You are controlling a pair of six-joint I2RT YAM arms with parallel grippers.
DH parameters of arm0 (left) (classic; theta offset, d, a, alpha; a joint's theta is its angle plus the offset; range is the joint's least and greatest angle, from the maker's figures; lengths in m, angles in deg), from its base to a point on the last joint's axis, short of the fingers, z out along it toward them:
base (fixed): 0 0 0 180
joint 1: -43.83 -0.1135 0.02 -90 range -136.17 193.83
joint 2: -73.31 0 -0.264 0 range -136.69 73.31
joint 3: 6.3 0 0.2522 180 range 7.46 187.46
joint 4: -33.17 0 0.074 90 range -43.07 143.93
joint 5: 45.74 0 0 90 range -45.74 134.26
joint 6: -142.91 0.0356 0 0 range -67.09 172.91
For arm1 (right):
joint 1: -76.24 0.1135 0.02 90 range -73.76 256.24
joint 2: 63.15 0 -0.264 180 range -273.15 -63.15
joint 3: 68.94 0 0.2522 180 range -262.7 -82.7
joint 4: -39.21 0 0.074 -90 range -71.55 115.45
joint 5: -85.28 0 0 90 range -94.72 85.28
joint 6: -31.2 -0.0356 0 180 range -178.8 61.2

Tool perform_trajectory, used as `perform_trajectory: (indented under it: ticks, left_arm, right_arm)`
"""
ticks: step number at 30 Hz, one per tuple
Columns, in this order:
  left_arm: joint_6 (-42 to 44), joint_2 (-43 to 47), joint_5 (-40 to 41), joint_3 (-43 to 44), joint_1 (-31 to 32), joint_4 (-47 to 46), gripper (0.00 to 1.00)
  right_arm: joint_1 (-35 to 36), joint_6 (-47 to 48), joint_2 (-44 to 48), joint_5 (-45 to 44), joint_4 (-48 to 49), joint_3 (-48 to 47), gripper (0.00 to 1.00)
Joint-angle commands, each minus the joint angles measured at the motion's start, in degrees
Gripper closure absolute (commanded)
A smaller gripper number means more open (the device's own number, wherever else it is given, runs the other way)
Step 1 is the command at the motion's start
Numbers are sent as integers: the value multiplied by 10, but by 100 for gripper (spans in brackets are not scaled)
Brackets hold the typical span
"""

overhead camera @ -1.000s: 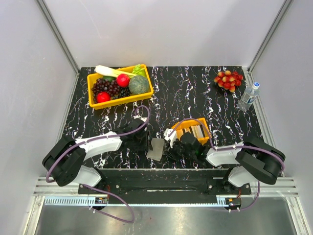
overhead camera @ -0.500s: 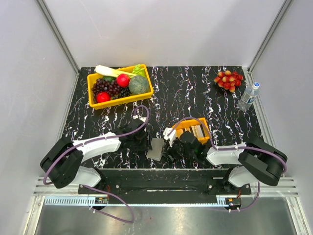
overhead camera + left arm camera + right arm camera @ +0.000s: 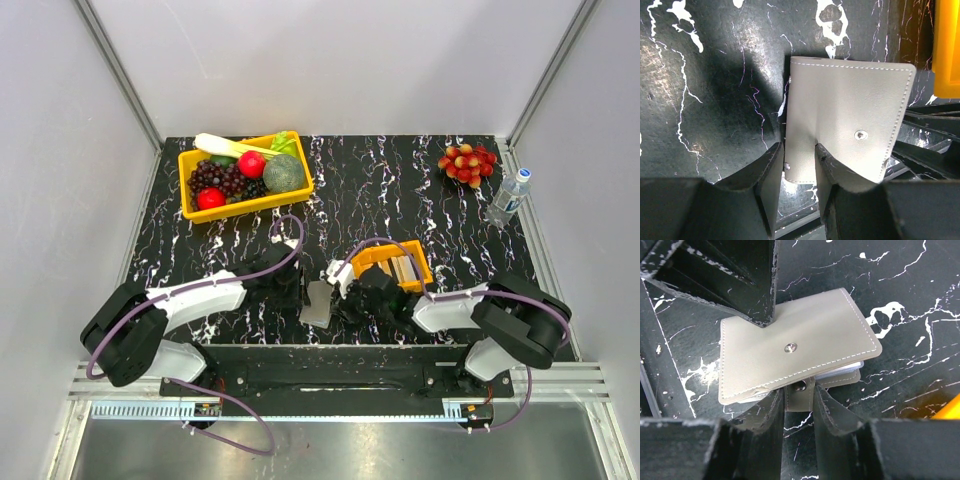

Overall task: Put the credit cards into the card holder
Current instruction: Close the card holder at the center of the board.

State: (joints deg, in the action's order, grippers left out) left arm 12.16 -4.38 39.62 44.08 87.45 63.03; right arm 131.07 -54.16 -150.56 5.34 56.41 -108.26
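The card holder [image 3: 318, 304] is a taupe-grey wallet lying folded shut near the front edge, between my two grippers. In the left wrist view the card holder [image 3: 850, 120] has its near left corner between my left gripper [image 3: 799, 167]'s jaws, which stand a narrow gap apart; the right finger [image 3: 832, 172] presses on its cover. In the right wrist view the card holder [image 3: 805, 340] has its snap strap [image 3: 800, 396] lying loose, and my right gripper [image 3: 799, 407] straddles it, narrowly open. Several credit cards [image 3: 404, 268] stand in the small orange tray [image 3: 372, 258].
A yellow bin [image 3: 190, 205] of fruit and vegetables stands at the back left. A grape bunch [image 3: 468, 163] and a water bottle [image 3: 509, 196] are at the back right. The orange tray shows at the right edge of the left wrist view [image 3: 947, 50].
My right gripper has moved left up to the card holder's right edge. My left gripper has edged slightly closer to it. The card holder has stayed in place.
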Motion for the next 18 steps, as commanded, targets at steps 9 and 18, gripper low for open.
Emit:
perform_trajectory:
  ticks: [9, 18]
  left_arm:
    - [-2, -33, 31, 28, 4, 8, 66]
    - [-13, -29, 45, 28, 14, 8, 66]
  right_arm:
    - [7, -3, 94, -3, 93, 82, 74]
    - [7, 8, 98, 11, 236, 140, 78]
